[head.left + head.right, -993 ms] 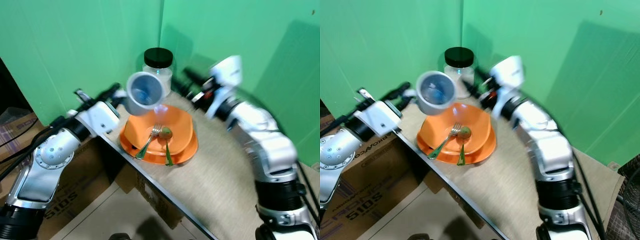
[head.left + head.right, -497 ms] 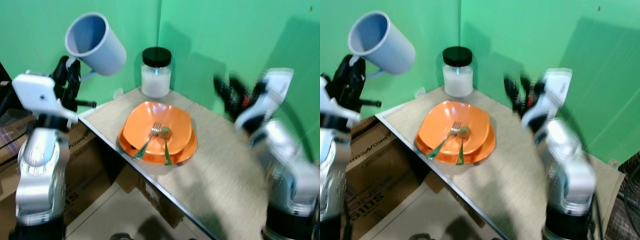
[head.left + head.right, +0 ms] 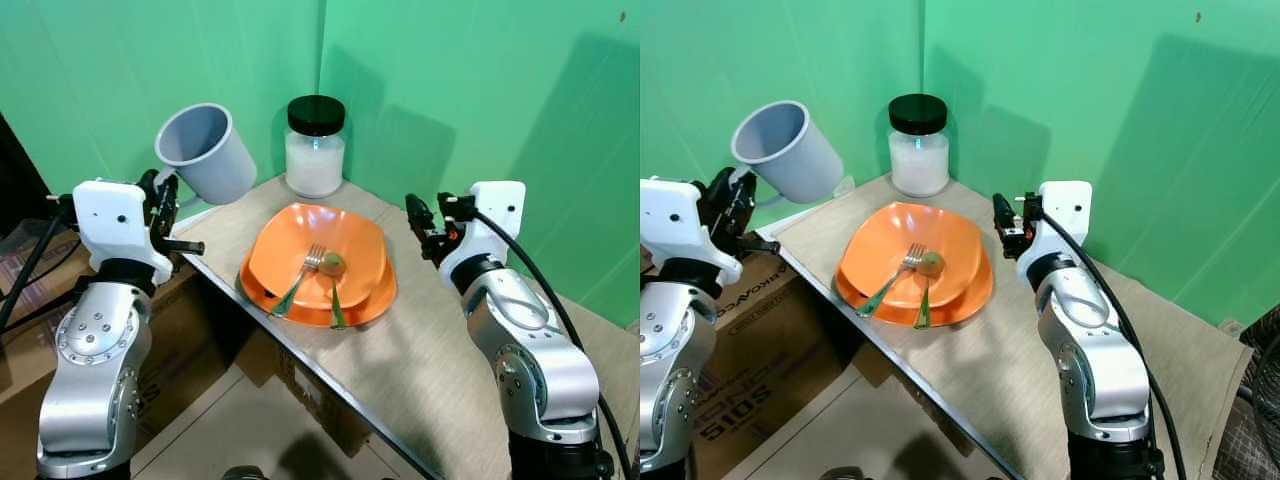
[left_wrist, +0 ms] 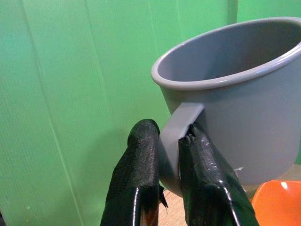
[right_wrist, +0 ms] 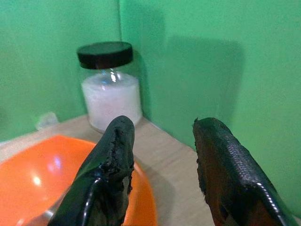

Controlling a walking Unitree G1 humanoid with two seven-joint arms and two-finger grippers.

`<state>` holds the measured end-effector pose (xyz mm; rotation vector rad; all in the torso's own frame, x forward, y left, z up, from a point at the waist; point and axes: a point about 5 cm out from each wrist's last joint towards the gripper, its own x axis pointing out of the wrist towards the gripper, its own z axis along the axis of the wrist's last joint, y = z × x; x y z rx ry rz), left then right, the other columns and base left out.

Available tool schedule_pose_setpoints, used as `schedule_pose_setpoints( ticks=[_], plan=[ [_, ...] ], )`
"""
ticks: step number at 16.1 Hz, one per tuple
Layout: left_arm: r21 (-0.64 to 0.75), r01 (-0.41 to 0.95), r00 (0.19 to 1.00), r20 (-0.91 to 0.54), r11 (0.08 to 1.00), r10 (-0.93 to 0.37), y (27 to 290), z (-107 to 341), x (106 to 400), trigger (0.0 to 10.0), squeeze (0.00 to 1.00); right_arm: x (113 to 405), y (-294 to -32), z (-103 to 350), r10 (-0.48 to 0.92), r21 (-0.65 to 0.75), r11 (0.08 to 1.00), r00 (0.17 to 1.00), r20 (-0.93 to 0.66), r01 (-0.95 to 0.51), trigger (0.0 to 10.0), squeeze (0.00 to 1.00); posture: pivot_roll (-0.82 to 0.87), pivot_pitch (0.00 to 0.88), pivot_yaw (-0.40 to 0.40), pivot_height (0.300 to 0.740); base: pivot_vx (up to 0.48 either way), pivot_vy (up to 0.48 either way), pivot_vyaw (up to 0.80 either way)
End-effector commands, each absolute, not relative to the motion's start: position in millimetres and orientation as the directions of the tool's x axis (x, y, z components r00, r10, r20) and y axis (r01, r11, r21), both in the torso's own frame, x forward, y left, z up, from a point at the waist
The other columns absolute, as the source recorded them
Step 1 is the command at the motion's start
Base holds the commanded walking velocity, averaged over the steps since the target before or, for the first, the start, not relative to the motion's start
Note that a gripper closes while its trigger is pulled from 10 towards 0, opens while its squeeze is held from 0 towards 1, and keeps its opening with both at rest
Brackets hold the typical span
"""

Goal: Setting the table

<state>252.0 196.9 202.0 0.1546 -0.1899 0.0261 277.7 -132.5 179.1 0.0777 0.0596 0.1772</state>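
One item is in hand: the grey mug point(image 3: 205, 153), at the upper left of the head view, raised clear of the table point(image 3: 440, 360) and tilted so its mouth faces up and left. The left gripper point(image 4: 162, 181) pinches the mug's handle point(image 4: 176, 136) between both fingers, which are narrowed tight against its flat strap. To place it well, level the mug first, then lower it onto bare tabletop beside the plates, not over them; a grip on the handle alone lets the body swing, so slow motion is advised.

The mug is plain matte grey plastic, tapered toward the base, with a rolled rim, and appears empty.

At frame centre, two stacked orange plates point(image 3: 370, 255) carry a fork point(image 3: 297, 283) and a spoon point(image 3: 333, 285), both with green handles. Behind them, in the corner, stands a glass jar point(image 3: 315, 146) with a black lid and white contents.

At right centre, the right gripper point(image 5: 160, 160) hovers just beside the plates, fingers spread wide and holding nothing.
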Motion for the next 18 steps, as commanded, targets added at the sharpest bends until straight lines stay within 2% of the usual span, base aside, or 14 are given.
schedule_pose_setpoints(
  ticks=[1,18],
  plan=[
    [0.165,-0.053,0.983,0.180,0.985,0.023,194.9,202.7,249.9,10.0,0.00,280.6,-131.1,181.9,0.176,0.067,0.983,0.983,-0.060,-0.172,10.0,0.00,0.09,0.000,-0.028,0.740,0.000,0.000,0.00],
    [0.159,-0.024,0.989,0.146,0.987,0.000,186.2,198.6,248.5,10.0,0.00,275.1,-125.9,184.7,0.200,0.026,0.980,0.978,-0.055,-0.199,10.0,0.00,0.06,0.000,-0.026,0.740,-0.296,0.000,0.00]
  ],
)
